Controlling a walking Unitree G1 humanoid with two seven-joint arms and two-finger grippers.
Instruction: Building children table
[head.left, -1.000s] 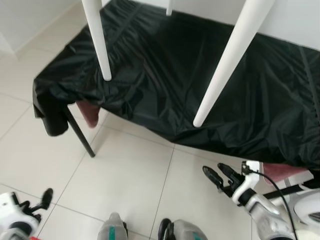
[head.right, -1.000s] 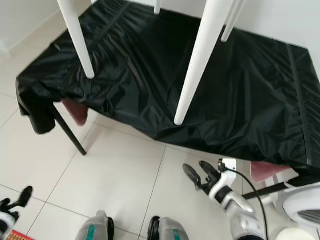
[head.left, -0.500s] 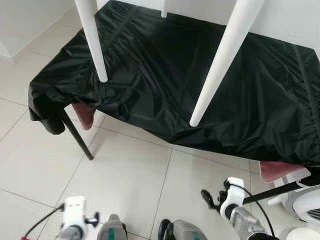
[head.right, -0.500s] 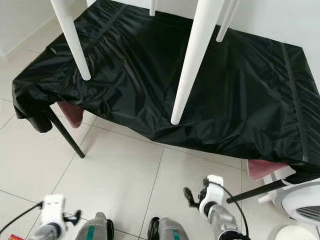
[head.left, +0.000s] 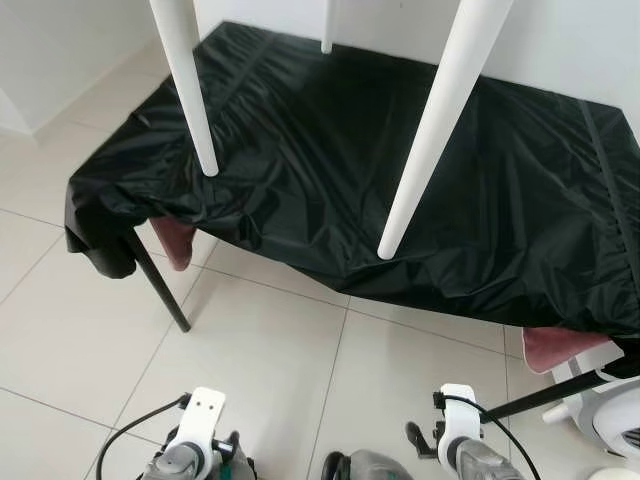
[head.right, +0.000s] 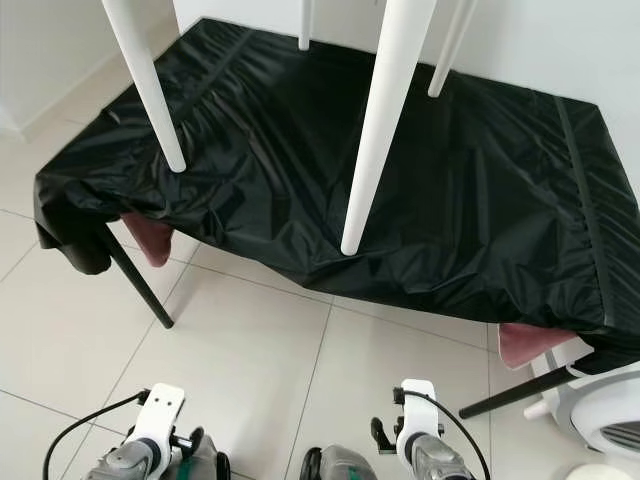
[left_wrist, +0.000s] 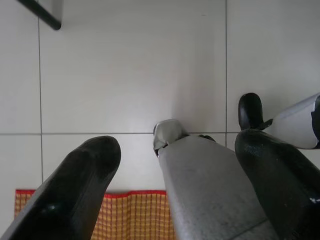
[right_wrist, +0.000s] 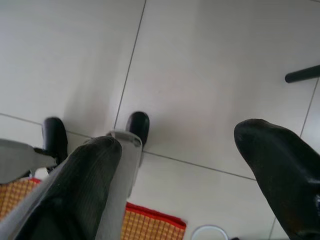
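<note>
A white children's table stands upright on a black-covered table (head.left: 520, 200), its round legs pointing down onto the cloth. One white leg (head.left: 190, 90) rises at the left, another (head.left: 430, 130) in the middle, and a third (head.left: 327, 25) at the back. My left gripper (left_wrist: 177, 147) hangs low by my left side, open and holding nothing, pointing down at the tiled floor. My right gripper (right_wrist: 180, 142) hangs the same way at my right side, also open with nothing between its fingers. Both are well short of the table's near edge.
The black cloth drapes over the near edge, above a black metal table leg (head.left: 160, 280) and a maroon object (head.left: 175, 240). A white appliance (head.left: 610, 420) stands on the floor at the right. An orange mat (left_wrist: 125, 215) lies behind my feet (left_wrist: 250, 107).
Both arms have dropped back to my sides. The right gripper, held forward over the floor a second ago, has pulled in low, and the left wrist has swung inward. The camera has shifted slightly.
</note>
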